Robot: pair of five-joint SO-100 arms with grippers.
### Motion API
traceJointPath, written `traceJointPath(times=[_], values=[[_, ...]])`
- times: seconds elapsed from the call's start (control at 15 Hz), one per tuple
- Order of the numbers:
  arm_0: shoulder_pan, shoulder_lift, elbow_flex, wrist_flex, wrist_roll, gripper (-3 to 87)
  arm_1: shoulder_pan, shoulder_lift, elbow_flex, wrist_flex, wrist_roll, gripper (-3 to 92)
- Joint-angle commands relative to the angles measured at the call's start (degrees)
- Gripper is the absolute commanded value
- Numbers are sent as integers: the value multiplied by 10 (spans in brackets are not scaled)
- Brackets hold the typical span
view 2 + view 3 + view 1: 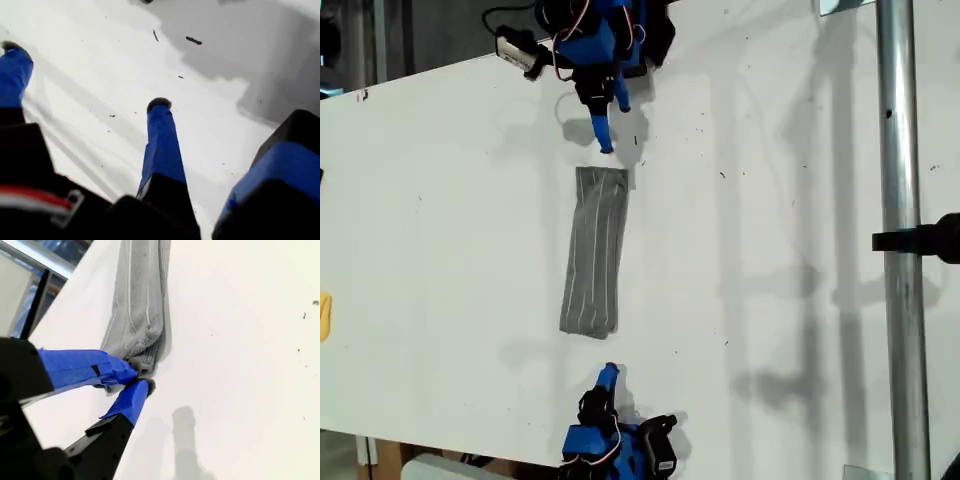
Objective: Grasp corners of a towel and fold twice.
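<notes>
1. Gripper-wise, the robot's first gripper [85, 75] hangs over bare table [440, 200], jaws wide apart and holding nothing.
2. Its second gripper [140, 380] has its jaws closed, tips touching one short end of the towel [595, 250]. Whether any cloth is caught between them cannot be told.
3. The towel lies mid-table as a narrow strip, running between the two arms in the exterior view.
4. Judging by that shape, both folds look done and the closing step is in hand.
5. Next, the second gripper likely needs to part its jaws and back off without dragging the end corner [625, 172].
</notes>
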Motion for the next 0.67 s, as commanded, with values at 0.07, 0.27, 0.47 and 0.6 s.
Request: traceJointPath(times=[0.07,0.27,0.47,0.6], values=[[21,5,34,-47,-11,42,94,-196,-10,-185,-66,434],[8,5,35,-39,-3,45,145,-414,-67,-317,-110,444],[5,5,35,-34,-3,45,159,-538,-102,-417,-113,443],[4,5,35,-30,2,47,170,-598,-131,-469,-120,431]])
